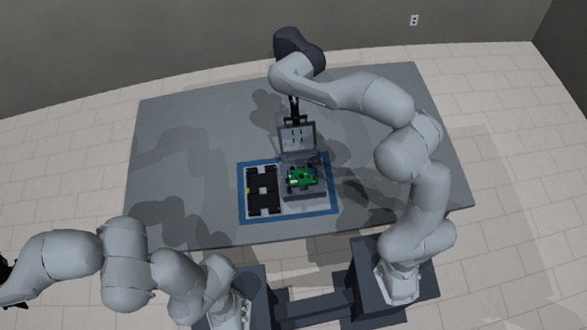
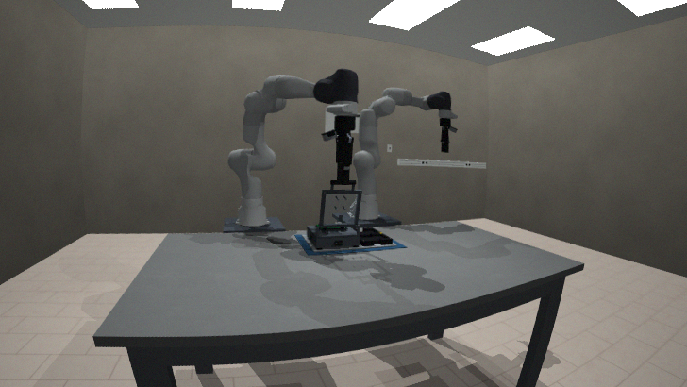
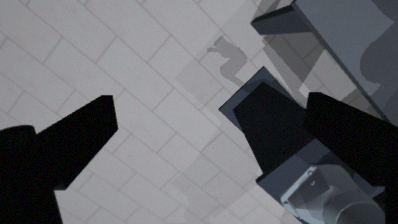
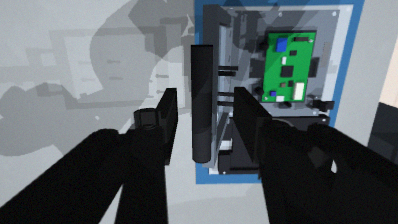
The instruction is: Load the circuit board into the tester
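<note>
The circuit board [image 1: 301,175] [image 4: 289,67] lies on the tester [image 1: 304,196] [image 2: 331,238], component side up. Its white connector [image 4: 298,91] is at the end near a black post [image 4: 325,105] at the tester's corner. The pins cannot be made out. The lid [image 1: 279,138] [image 2: 323,209] stands upright. My right gripper [image 4: 205,103] [image 2: 343,181] is partly open, its fingers on either side of the lid's handle bar [image 4: 202,112], with a gap on both sides. My left gripper [image 3: 210,111] [image 2: 444,151] is wide open and empty, away from the table.
The black tray [image 1: 261,178] [image 2: 377,238] holds no board and sits beside the tester, left of it in the top view. Both are within the blue border [image 1: 240,192] of the plate [image 1: 306,205]. The left arm [image 1: 68,255] reaches out over the floor.
</note>
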Controlling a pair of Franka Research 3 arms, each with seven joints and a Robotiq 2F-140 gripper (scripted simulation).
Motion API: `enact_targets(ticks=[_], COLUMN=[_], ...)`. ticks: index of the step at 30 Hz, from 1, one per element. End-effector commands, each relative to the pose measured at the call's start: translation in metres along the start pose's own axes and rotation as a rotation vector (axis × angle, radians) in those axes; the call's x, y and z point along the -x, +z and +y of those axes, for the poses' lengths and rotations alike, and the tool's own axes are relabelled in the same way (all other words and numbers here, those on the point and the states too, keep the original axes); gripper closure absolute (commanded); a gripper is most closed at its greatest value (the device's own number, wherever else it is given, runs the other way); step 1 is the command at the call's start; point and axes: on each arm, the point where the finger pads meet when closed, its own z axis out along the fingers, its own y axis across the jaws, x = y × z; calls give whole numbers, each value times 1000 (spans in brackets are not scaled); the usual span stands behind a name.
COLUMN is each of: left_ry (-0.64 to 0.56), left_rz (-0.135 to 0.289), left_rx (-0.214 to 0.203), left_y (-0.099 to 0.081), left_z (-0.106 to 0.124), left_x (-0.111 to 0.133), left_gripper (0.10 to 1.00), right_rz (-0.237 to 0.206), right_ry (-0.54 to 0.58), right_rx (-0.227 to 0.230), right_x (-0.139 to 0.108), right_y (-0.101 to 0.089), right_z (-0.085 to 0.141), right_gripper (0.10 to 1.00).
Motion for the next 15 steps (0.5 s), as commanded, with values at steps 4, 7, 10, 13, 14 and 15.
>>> enact_targets(ticks=[4,7,10,13,14,15], left_ry=[0,0,0,0,0,0], left_rz=[0,0,0,0,0,0], left_rx=[0,0,0,0,0,0], left_y=[0,0,0,0,0,0], left_z=[0,0,0,0,0,0], left_x=[0,0,0,0,0,0], left_gripper=[98,98,98,98,98,98], right_rz=[-5,-5,-5,-5,-5,-5], right_ry=[10,10,10,10,10,10], right_rx=[-11,-11,-11,-11,-11,-11], right_x=[0,0,0,0,0,0], right_y=[4,5,5,5,5,5], right_z=[-4,-5,-5,-5,-5,-5], right_gripper=[729,729,729,729,729,729])
